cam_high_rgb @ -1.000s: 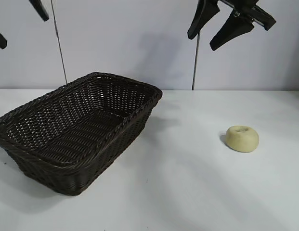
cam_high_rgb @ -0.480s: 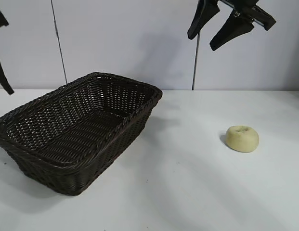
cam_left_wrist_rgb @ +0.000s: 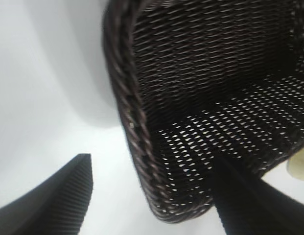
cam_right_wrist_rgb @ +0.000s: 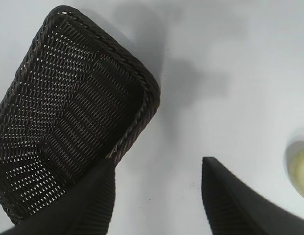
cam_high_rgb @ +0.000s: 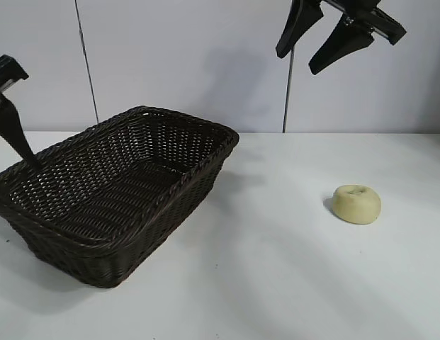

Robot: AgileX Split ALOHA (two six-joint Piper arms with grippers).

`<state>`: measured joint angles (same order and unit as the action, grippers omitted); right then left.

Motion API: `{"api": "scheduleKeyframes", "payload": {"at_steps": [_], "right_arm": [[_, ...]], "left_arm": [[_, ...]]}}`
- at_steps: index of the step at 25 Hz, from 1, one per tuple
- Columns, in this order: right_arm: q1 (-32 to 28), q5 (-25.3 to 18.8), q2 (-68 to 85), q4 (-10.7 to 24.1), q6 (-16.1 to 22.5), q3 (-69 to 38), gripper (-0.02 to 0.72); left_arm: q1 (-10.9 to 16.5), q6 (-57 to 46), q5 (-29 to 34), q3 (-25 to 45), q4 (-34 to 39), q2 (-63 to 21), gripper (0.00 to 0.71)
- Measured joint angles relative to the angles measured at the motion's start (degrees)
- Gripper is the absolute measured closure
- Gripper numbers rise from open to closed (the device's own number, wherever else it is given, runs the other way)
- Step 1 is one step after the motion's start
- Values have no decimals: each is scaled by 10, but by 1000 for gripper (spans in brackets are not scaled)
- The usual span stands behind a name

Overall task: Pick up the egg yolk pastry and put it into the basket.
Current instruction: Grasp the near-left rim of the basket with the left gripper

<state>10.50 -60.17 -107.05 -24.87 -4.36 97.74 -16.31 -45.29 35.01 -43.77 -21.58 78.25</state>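
Observation:
The egg yolk pastry (cam_high_rgb: 356, 204), small, pale yellow and domed, lies on the white table at the right, well apart from the basket; its edge shows in the right wrist view (cam_right_wrist_rgb: 301, 166). The dark brown wicker basket (cam_high_rgb: 205, 159) stands at the left and holds nothing. My left gripper (cam_left_wrist_rgb: 152, 157) is open and empty, low at the basket's left end, with its jaws either side of the braided rim (cam_left_wrist_rgb: 134, 129); in the exterior view only one of its fingers (cam_high_rgb: 13, 129) shows. My right gripper (cam_high_rgb: 296, 62) is open and empty, high above the table between basket and pastry.
The white table (cam_high_rgb: 276, 269) runs to a pale back wall with two thin vertical seams (cam_high_rgb: 85, 64). Bare table surface lies between the basket and the pastry and in front of both.
My left gripper has come down from the upper left corner to the basket's left end. The right arm, the basket and the pastry have not moved.

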Motion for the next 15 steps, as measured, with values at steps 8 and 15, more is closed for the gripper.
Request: {"api": "scheduleKeyframes", "payload": {"at_steps": [8, 15], "right_arm": [[0, -1, 0, 0, 0, 0, 311], [0, -1, 0, 1, 0, 0, 311]], "left_arm": [[0, -11, -5, 0, 13, 0, 212], [0, -11, -23, 26, 13, 0, 212]]}}
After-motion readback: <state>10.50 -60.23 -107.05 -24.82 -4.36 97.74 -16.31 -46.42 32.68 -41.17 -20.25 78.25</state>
